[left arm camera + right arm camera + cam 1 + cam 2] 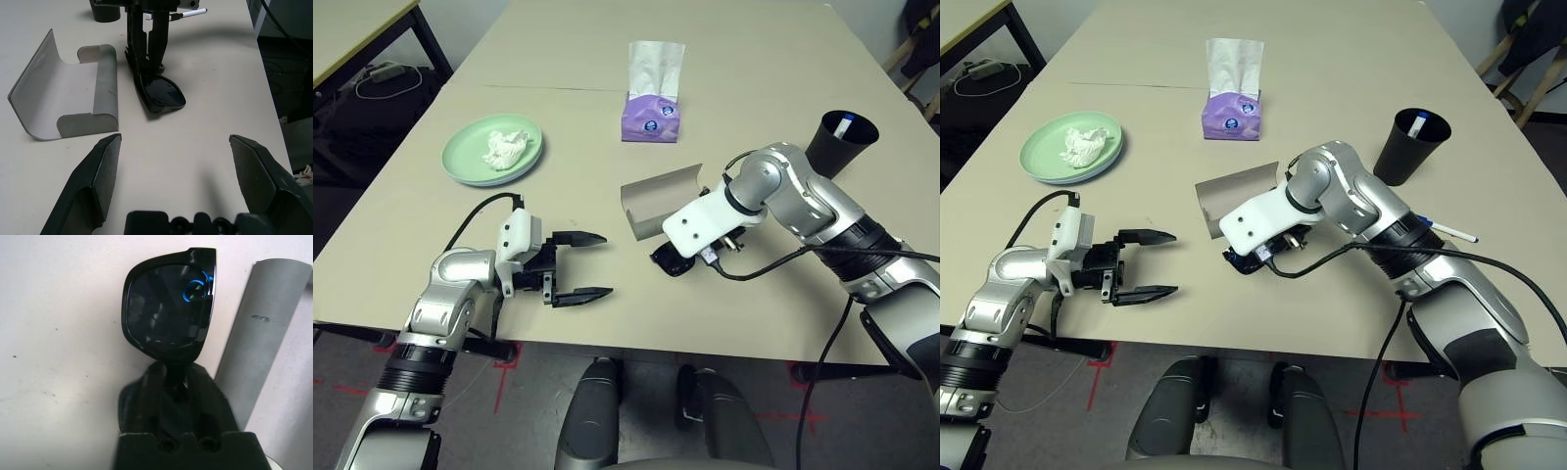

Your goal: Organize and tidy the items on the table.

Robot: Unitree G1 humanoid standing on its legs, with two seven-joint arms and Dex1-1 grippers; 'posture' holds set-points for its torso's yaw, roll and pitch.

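The black sunglasses (166, 308) lie on the table (558, 49) just in front of the open grey glasses case (658, 201). My right gripper (168, 377) reaches down from the right and is shut on the sunglasses' frame (161, 95). To their left my left gripper (587, 266) hovers open just above the tabletop, pointing at the sunglasses and case (68, 93), holding nothing. A crumpled white tissue (504, 147) rests on the light green plate (460, 166) at the far left. The black cup (840, 142) stands at the right with a pen (845, 125) in it.
A purple tissue box (652, 116) stands behind the case at mid-table. Another pen (1449, 231) lies on the table beside my right forearm. A smaller table with black legs (352, 29) stands off the far left corner.
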